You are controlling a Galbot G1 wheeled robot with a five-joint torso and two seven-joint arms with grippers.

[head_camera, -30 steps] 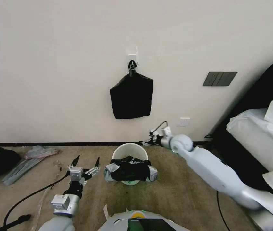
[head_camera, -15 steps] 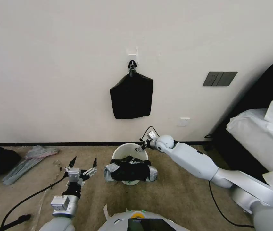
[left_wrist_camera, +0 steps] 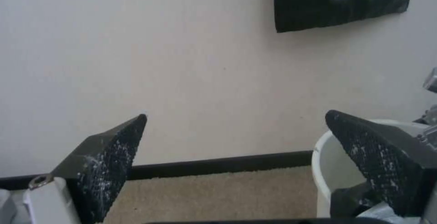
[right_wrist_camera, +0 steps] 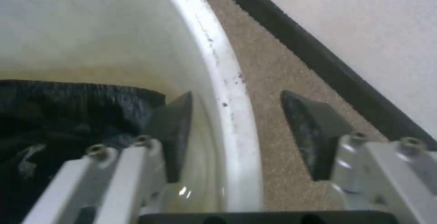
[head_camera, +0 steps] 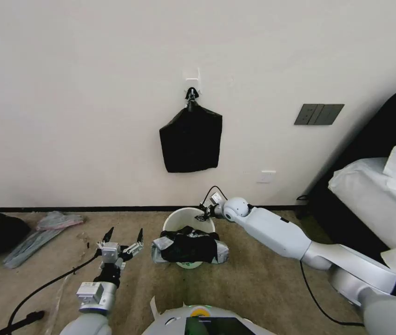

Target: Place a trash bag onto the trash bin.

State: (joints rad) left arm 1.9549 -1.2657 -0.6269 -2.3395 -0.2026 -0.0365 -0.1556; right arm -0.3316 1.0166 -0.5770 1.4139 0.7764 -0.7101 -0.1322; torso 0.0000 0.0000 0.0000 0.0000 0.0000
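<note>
Now, operator, your scene reads so:
Trash bin [head_camera: 179,219]: it stands on the carpet [head_camera: 263,288] close to the wall [head_camera: 91,93], just ahead of the robot.
Trash bag [head_camera: 189,247]: you see it crumpled and draped over the bin's near rim, black with grey folds — part hangs outside, part lies inside [right_wrist_camera: 54,114].
Right claw [right_wrist_camera: 237,135]: your fingers stand apart and straddle the bin's far rim [right_wrist_camera: 227,91] — one finger inside the wall, one outside over the carpet, neither closed on it.
Left claw [head_camera: 123,235]: it hangs beside the bin on the robot's left, fingers [left_wrist_camera: 109,155] spread wide, holding nothing.
Bundle of bags [head_camera: 191,142]: it hangs on a wall clip above the bin.
</note>
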